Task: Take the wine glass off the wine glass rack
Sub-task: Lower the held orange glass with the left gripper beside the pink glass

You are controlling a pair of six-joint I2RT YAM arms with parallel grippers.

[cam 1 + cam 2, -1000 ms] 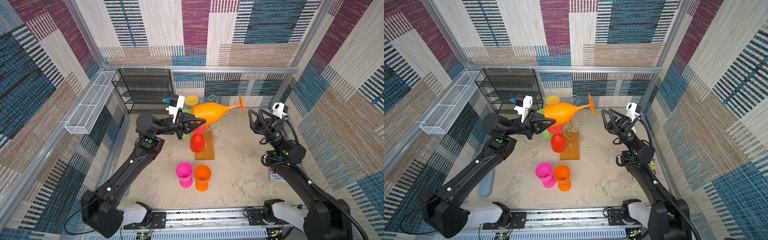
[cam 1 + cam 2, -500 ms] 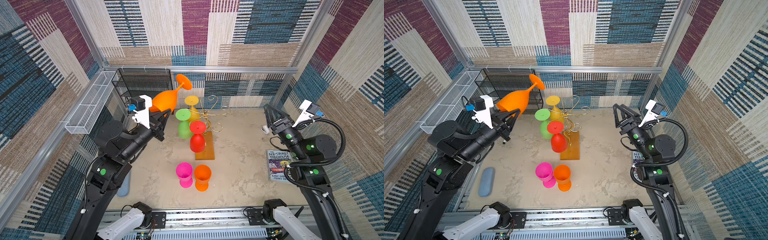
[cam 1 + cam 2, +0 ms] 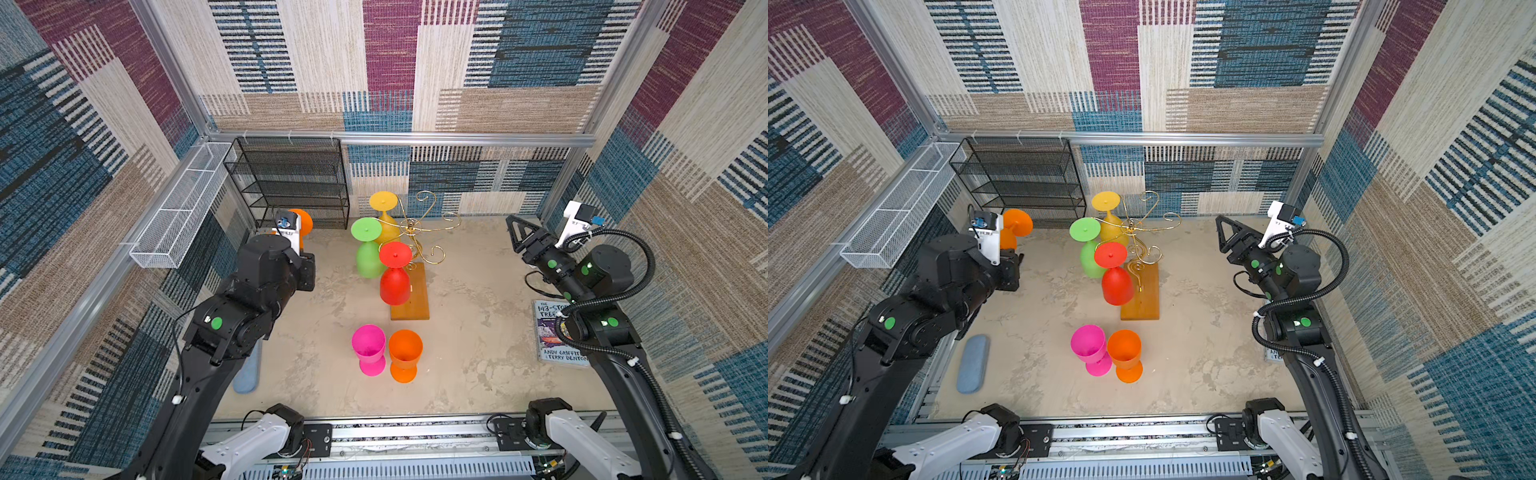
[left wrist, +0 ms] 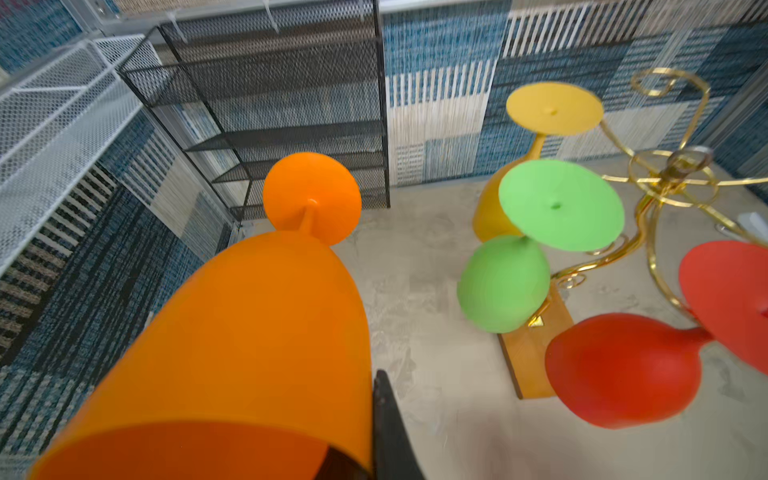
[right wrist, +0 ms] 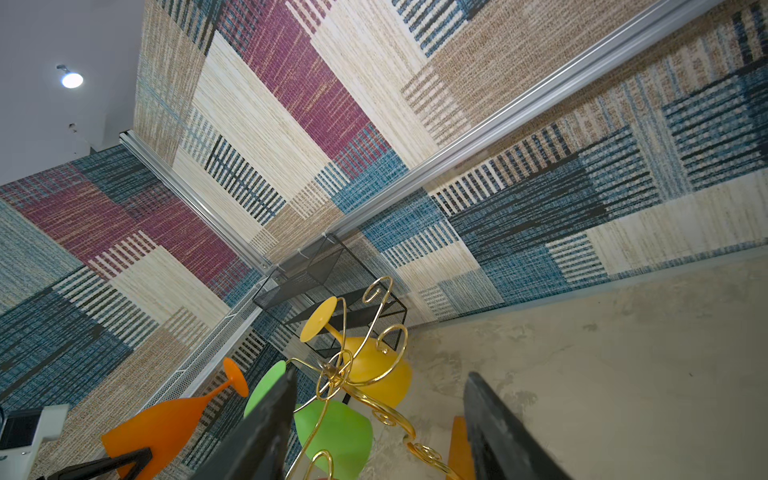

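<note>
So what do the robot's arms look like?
The left arm and right arm are black, with green dots on the joints and white bases. A ribbed black cable loops round the right one. The right gripper has black triangular fingers.

Bright, even light — wrist edges seemingly blurred

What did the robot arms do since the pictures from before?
The left gripper, shut on the orange wine glass, carried it left, away from the wine glass rack toward the black shelf. The right gripper, open, sank a little. The yellow glass, green glass and red glass hang on the rack as before; the pink glass and other orange glass stand unmoved in front.
</note>
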